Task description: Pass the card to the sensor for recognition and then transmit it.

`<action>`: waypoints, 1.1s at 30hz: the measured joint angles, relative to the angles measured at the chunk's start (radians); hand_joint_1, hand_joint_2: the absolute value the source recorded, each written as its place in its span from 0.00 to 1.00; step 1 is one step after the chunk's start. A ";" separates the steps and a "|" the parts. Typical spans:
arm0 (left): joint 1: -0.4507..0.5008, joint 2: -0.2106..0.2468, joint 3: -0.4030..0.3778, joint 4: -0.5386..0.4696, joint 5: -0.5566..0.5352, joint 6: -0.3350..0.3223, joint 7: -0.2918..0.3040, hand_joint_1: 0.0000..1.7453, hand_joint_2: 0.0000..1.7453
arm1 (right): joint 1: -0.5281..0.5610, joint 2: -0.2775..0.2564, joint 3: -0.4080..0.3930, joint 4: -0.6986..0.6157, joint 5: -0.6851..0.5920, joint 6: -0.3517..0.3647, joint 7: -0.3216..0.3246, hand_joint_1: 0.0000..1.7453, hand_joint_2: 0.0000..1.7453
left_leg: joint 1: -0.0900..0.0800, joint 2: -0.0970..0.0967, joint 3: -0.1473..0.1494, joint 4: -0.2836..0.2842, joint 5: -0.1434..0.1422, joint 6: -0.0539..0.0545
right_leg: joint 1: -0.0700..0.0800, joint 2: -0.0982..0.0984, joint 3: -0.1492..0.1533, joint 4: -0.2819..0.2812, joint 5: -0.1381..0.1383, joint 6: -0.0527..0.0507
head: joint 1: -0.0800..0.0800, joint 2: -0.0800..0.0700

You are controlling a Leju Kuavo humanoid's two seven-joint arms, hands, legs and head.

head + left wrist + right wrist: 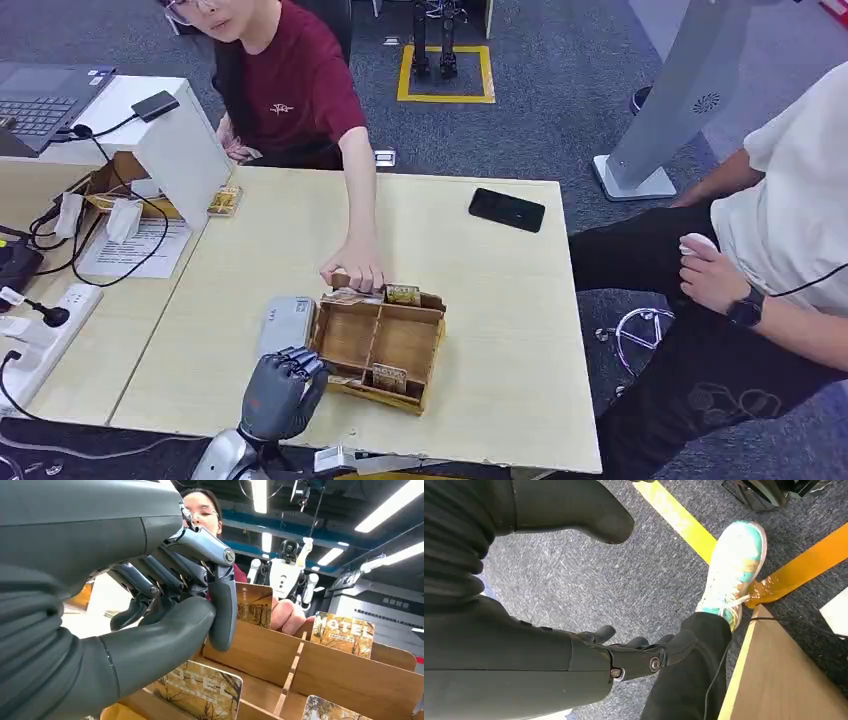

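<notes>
The left hand (284,385) hovers at the near left corner of the wooden divided tray (380,345) on the desk (480,300), its fingers (222,605) curled loosely with nothing between them (the left wrist view shows the thumb close to the fingertips, just above the tray's partitions). Cards printed "MOTEL" stand in the tray's compartments: one card (389,377) leans at the near edge, just beside the robot's fingers, and another (403,294) stands at the far wall. A person in a dark red shirt reaches across the desk, their hand (353,272) resting on the tray's far left corner over a card there. A grey sensor pad (287,322) lies flat against the tray's left side. A black phone (507,209) lies well apart, toward the far right of the desk. The right hand (624,655) hangs over grey carpet beside the desk edge, fingers slightly bent and holding nothing.
</notes>
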 joint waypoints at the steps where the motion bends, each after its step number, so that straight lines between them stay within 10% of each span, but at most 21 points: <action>1: 0.000 0.000 0.000 0.000 0.000 0.000 0.000 1.00 1.00 | 0.000 0.000 0.000 0.000 0.000 0.000 0.000 0.00 1.00 | 0.000 0.000 0.000 0.000 0.000 0.000 | 0.000 0.000 0.000 0.000 0.000 0.000 | 0.000 0.000; 3: 0.000 0.000 0.000 0.000 0.000 0.000 0.000 0.85 1.00 | 0.000 0.000 0.000 0.000 0.000 0.000 0.000 0.00 1.00 | 0.000 0.000 0.000 0.000 0.000 0.000 | 0.000 0.000 0.000 0.000 0.000 0.000 | 0.000 0.000; 4: 0.001 0.000 0.000 0.001 0.000 0.000 0.000 1.00 1.00 | 0.000 0.000 0.000 0.000 0.000 0.000 0.001 0.00 1.00 | 0.000 0.000 0.000 0.000 0.000 0.000 | 0.000 0.000 0.000 0.000 0.000 0.000 | 0.000 0.000; 5: 0.001 0.000 0.000 0.002 0.000 0.000 0.000 0.90 1.00 | 0.000 0.000 0.000 0.000 0.001 0.000 0.001 0.00 1.00 | 0.000 0.000 0.000 0.000 0.000 0.000 | 0.000 0.000 0.000 0.000 0.000 0.000 | 0.000 0.000; 6: 0.001 0.000 0.000 0.004 0.004 0.000 0.000 0.00 1.00 | 0.000 0.000 0.000 0.000 0.003 0.002 0.001 0.00 1.00 | 0.000 0.000 0.000 0.000 0.000 0.001 | 0.000 0.000 0.000 0.000 0.000 0.000 | 0.000 0.000; 33: -0.010 0.000 0.000 0.008 0.126 0.000 -0.003 0.00 1.00 | 0.022 0.000 -0.004 0.000 0.042 0.013 0.001 0.00 1.00 | 0.000 0.000 0.000 0.000 0.001 0.001 | 0.000 -0.001 0.000 0.000 0.001 0.000 | 0.000 0.000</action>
